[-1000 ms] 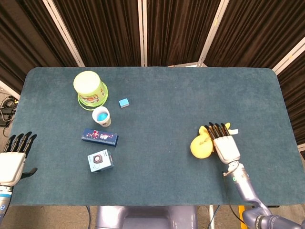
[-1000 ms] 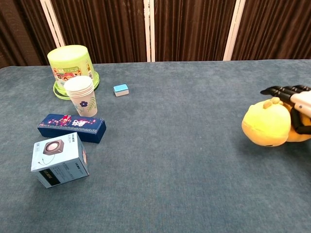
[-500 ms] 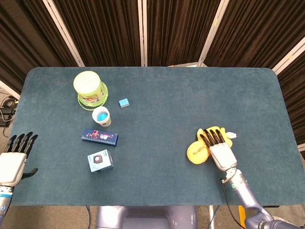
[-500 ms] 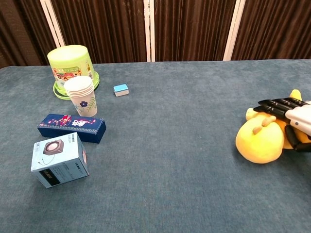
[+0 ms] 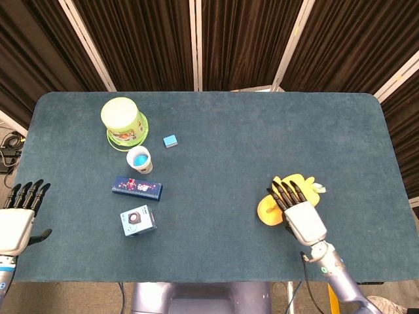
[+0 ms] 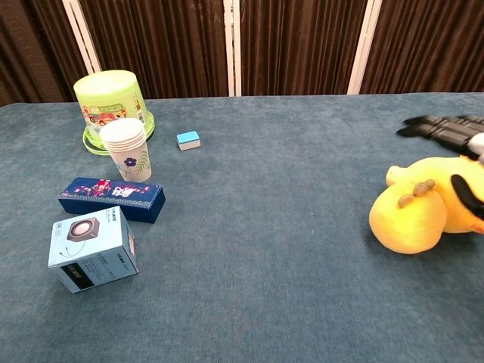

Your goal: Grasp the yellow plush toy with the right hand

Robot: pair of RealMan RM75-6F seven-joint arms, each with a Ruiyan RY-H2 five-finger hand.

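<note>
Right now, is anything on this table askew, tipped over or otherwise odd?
Two things. The green bucket stands upside down, its wide rim on the cloth. The yellow plush toy lies on its side under the right hand. The blue box sits flat, only turned at an angle. Nothing is spilled or visibly damaged.

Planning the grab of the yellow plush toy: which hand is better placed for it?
Right. The right hand hovers directly over the yellow plush toy, fingers spread; the left hand sits off the table's far left edge.

Bare table (image 5: 216, 196) lies around the yellow plush toy (image 6: 423, 212); the bucket (image 5: 123, 122), cup (image 5: 139, 159) and boxes (image 5: 137, 188) stand well apart.
</note>
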